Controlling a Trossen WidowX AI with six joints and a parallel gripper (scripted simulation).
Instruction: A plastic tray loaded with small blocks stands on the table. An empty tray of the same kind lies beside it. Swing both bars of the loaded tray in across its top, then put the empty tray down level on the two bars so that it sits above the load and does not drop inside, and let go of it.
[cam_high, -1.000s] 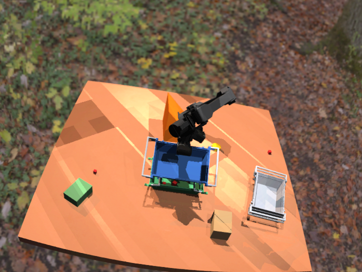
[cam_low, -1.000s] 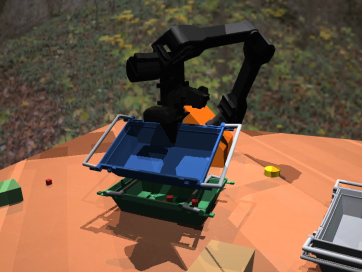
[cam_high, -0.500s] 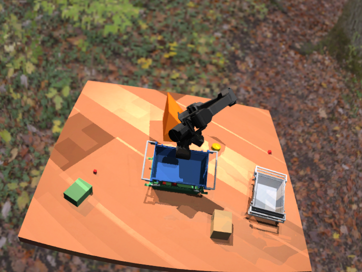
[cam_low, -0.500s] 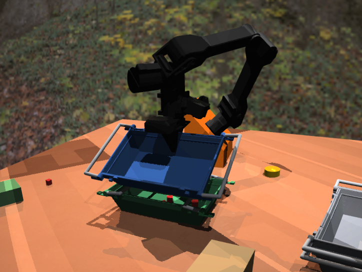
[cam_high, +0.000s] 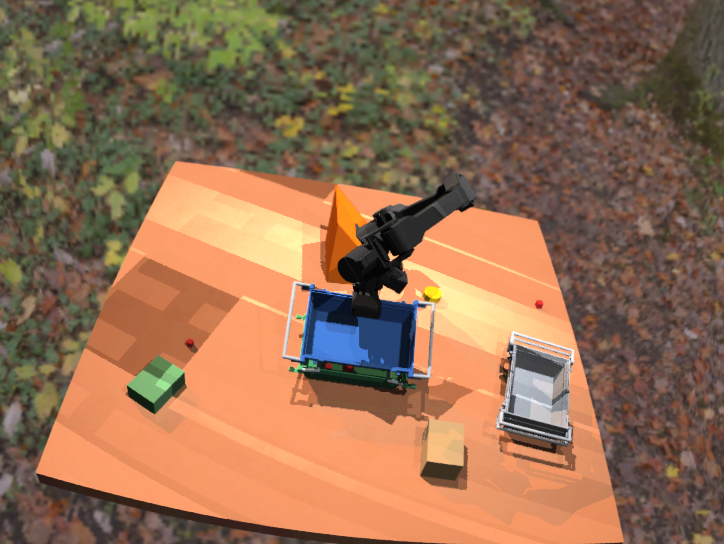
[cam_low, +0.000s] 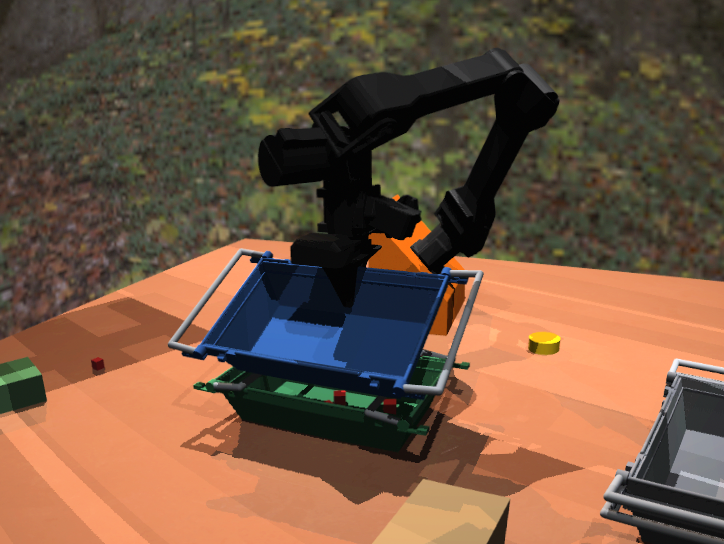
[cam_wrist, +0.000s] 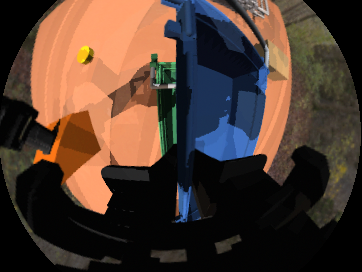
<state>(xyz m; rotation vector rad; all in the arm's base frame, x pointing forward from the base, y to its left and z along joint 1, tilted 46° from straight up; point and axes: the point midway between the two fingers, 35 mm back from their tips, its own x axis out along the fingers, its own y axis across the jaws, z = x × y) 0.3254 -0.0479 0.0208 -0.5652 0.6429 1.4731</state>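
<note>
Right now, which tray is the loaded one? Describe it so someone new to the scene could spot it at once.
Start at the black arm whose gripper grips the far wall of the blue tray at mid-table. Directly beneath that blue tray sits the green tray. It alone holds small red blocks; the blue one and the grey tray at the table's edge carry none.

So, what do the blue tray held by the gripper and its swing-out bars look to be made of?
The blue open-topped tray looks like moulded plastic: one flat colour, thin ribbed rim, faint sheen. Its pale grey bent bars read as metal wire, though painted plastic cannot be ruled out. The gripper pinches its far wall.
</note>
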